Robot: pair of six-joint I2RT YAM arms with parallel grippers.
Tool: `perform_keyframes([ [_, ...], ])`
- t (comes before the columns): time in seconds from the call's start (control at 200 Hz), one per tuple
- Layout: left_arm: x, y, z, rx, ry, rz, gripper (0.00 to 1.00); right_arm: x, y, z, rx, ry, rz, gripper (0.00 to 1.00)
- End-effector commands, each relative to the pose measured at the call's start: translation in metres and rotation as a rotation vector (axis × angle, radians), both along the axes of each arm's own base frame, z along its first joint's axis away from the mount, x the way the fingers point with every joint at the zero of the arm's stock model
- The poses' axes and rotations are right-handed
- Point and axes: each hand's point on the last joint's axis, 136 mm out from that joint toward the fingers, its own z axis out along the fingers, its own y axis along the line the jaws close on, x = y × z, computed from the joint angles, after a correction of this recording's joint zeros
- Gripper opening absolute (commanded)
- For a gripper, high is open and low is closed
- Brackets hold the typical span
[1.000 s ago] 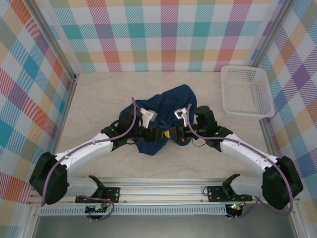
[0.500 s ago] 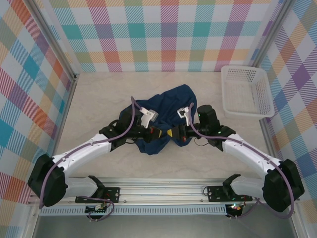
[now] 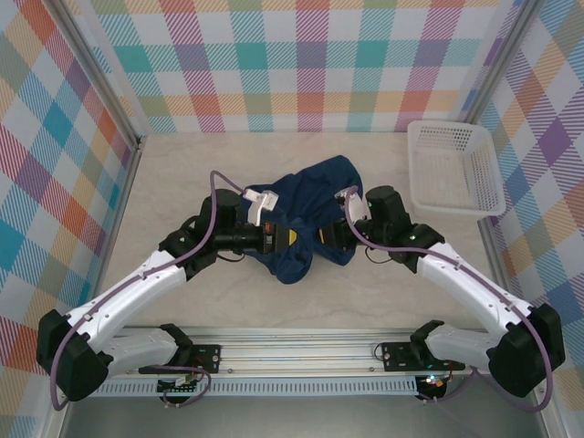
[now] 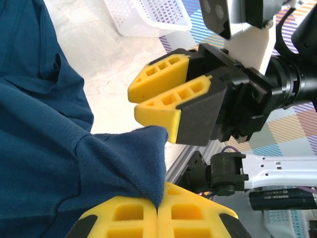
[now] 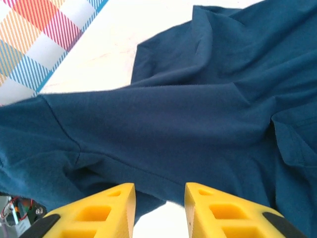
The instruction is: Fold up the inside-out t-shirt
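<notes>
T-shirt (image 3: 315,196): navy, crumpled on tabletop (image 3: 182,164)
Left fingers (image 4: 124,215): closed on a fabric corner
Right fingers (image 5: 104,208): parted, empty

t-shirt (image 5: 198,114) cut off at the edges (basket (image 4: 148,15) cropped at top).

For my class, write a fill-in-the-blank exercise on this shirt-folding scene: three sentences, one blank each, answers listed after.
1. The left gripper is ____ on a corner of the dark blue t-shirt.
2. The right gripper is ____, with pale table showing between its fingers.
3. The white basket stands at the far ____ corner of the table, apart from the t-shirt.

Missing words: shut; open; right
</notes>
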Motion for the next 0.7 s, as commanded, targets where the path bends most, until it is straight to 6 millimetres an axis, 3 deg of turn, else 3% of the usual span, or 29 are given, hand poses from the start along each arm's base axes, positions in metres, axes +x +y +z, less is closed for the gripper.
perform_keyframes([
  [0.0, 0.005, 0.003, 0.010, -0.013, 0.060, 0.047, 0.00, -0.025, 0.001, 0.018, 0.011, -0.087, 0.088, 0.37],
  [0.15, 0.008, 0.003, 0.011, -0.020, 0.074, 0.061, 0.00, -0.059, 0.018, 0.018, 0.063, -0.109, 0.203, 0.45],
  [0.285, 0.009, 0.001, 0.012, -0.029, 0.085, 0.061, 0.00, -0.065, 0.037, 0.008, 0.048, -0.102, 0.228, 0.45],
  [0.425, 0.008, 0.002, 0.012, -0.031, 0.083, 0.061, 0.00, -0.060, 0.054, 0.004, 0.039, -0.097, 0.230, 0.39],
  [0.695, 0.005, 0.003, 0.013, -0.035, 0.079, 0.050, 0.00, -0.037, 0.055, -0.013, -0.066, -0.104, 0.149, 0.40],
])
